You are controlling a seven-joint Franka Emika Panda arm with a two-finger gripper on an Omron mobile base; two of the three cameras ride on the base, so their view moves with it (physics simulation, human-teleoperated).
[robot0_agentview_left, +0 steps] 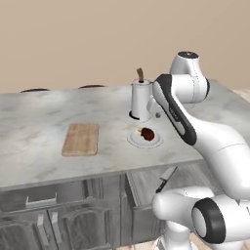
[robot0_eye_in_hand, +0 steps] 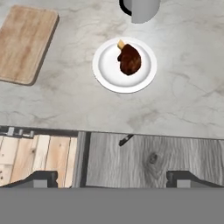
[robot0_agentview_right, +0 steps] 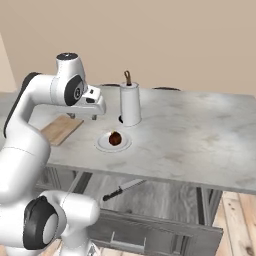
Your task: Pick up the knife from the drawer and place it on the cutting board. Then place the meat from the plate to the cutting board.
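Grey marble counter (robot0_agentview_left: 39,122), beige wall behind; drawer (robot0_agentview_right: 165,200) standing pulled out beneath the counter edge. Knife (robot0_agentview_right: 123,189): lying in the drawer, below the gripper (robot0_agentview_right: 86,115), which is being held high above the counter with its jaws spread wide and nothing grasped. Meat (robot0_eye_in_hand: 129,59) on plate (robot0_eye_in_hand: 124,64): ahead of the fingertips (robot0_eye_in_hand: 40,177) in the hand view; cutting board (robot0_eye_in_hand: 24,43) off to one side, bare. Risks being judged: the counter lip is being passed closely on any descent, so a knock is likely; the thin blade may slip from a shallow pinch.
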